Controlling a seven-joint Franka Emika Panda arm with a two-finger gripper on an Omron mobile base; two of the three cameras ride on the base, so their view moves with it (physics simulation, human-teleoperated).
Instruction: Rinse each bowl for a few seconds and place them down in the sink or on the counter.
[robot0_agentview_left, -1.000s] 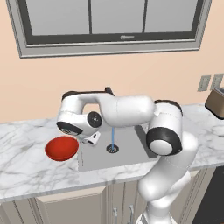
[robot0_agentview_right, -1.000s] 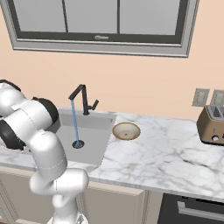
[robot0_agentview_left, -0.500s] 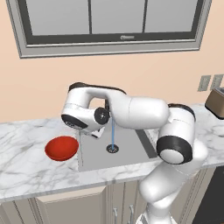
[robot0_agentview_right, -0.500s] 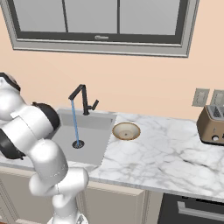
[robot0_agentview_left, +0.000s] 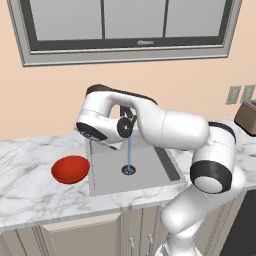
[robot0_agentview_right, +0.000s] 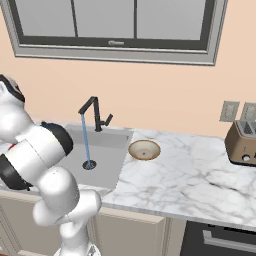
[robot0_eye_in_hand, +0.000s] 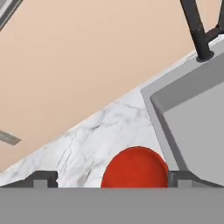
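Swinging up and away from the red bowl (robot0_agentview_left: 70, 169) over the last second, the arm now carries its gripper (robot0_eye_in_hand: 111, 180) above the counter (robot0_agentview_left: 30, 190), fingers spread wide and empty. That bowl sits just ahead between the fingertips, beside the sink (robot0_agentview_left: 145, 170), where water runs. Judging by this, a move towards the other bowl comes next. Right beside the sink sits the tan bowl (robot0_agentview_right: 144, 149).

The white marble worktop (robot0_agentview_right: 190, 175) spans the frame's lower half. A red bowl (robot0_agentview_left: 70, 169) sits at left. A beige bowl (robot0_agentview_right: 144, 149) and a toaster (robot0_agentview_right: 242, 143) sit at right.
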